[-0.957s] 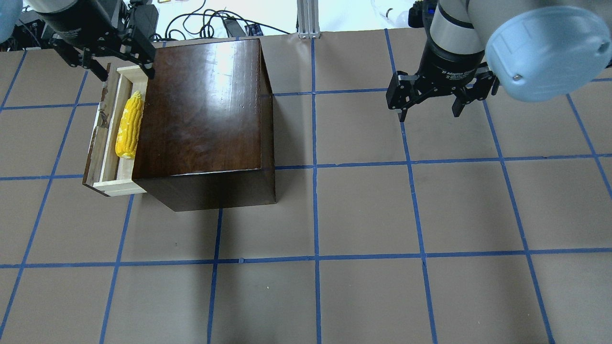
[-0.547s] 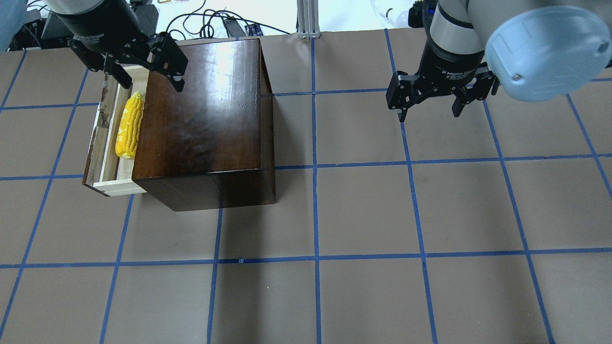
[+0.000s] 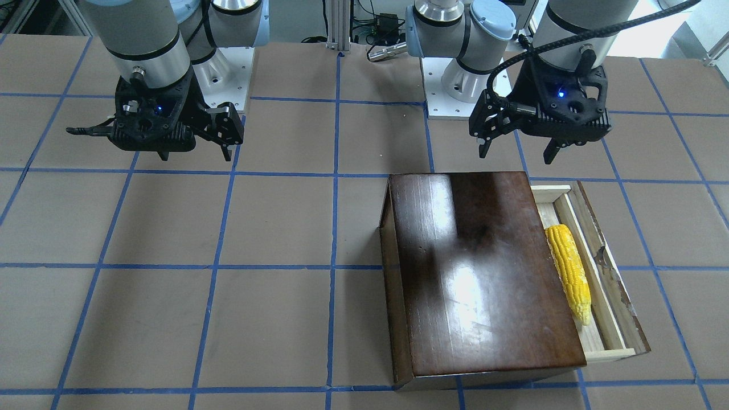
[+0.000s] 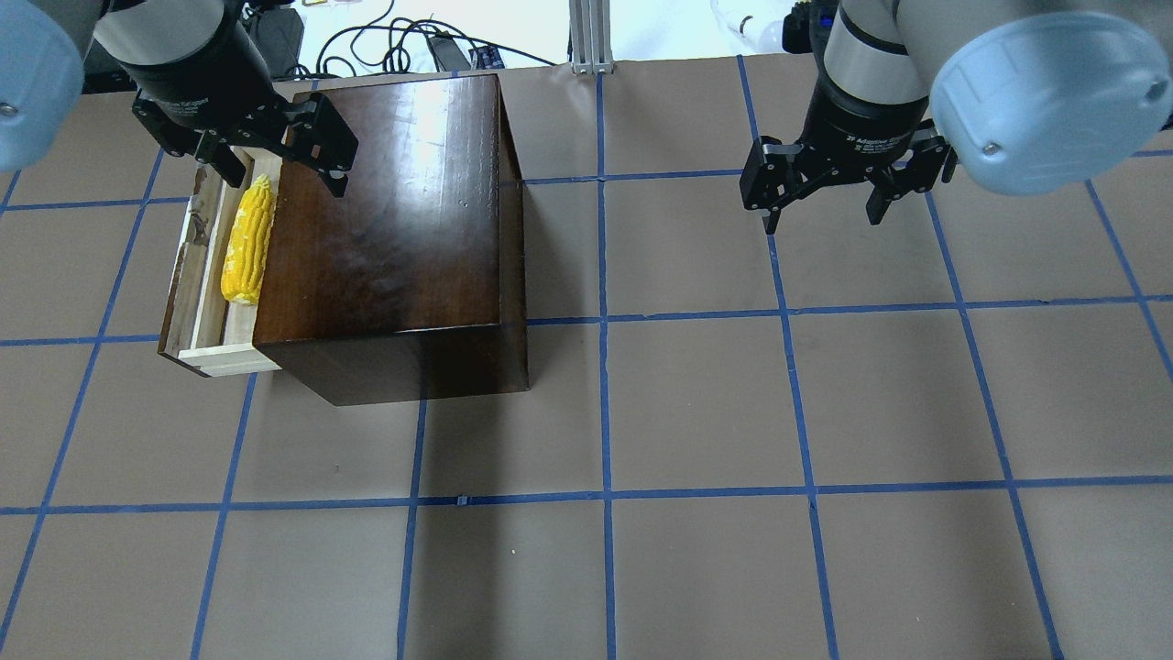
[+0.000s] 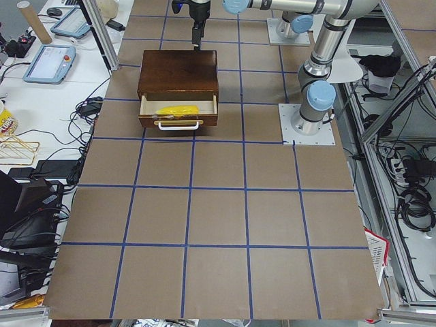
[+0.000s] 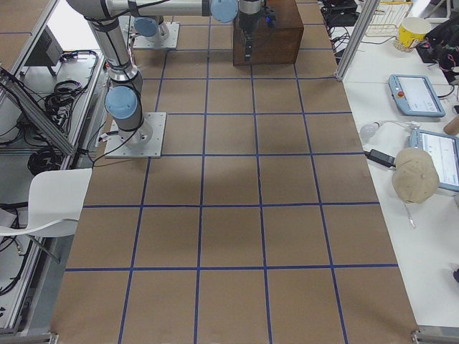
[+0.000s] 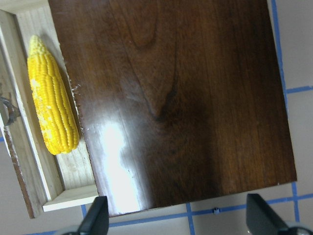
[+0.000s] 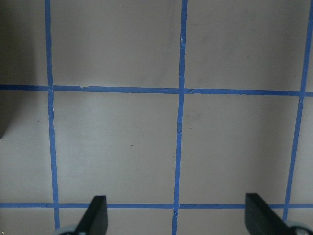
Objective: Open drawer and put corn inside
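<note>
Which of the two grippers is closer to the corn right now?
The left gripper: it hangs open above the box, by the drawer holding the corn. The right gripper hangs open over the table, well away from the box.

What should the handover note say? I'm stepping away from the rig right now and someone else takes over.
Left gripper: open, empty, hovering by the robot-side edge of the box, near the drawer's end.
Right gripper: open, empty, above the table well away from the box.
Things: the drawer is pulled partway out of the box; the corn lies lengthwise inside it.
Done: drawer opened, corn placed in.
Left: nothing of the task appears to remain; the drawer stands open.
</note>
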Available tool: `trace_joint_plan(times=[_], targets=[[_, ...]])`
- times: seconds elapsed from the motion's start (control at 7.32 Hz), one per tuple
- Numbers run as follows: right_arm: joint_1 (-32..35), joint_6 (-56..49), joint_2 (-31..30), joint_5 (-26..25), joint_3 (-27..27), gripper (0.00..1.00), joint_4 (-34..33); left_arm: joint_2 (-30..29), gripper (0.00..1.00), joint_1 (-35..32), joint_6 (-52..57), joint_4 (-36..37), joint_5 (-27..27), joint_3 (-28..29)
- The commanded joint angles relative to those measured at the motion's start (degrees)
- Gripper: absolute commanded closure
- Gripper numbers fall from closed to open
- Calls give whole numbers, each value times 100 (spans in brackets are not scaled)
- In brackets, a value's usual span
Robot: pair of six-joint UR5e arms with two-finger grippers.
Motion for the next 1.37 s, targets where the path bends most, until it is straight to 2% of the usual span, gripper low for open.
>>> trace_joint_plan(times=[0.0, 0.41, 1.23], targets=[[0, 0, 0, 0, 0, 0, 0, -19, 0, 46, -119, -181, 17, 177], [0, 0, 0, 0, 0, 0, 0, -133, 0, 90, -450, -629, 9, 581], [0, 0, 0, 0, 0, 0, 0, -143, 0, 134, -638, -903, -36, 618]])
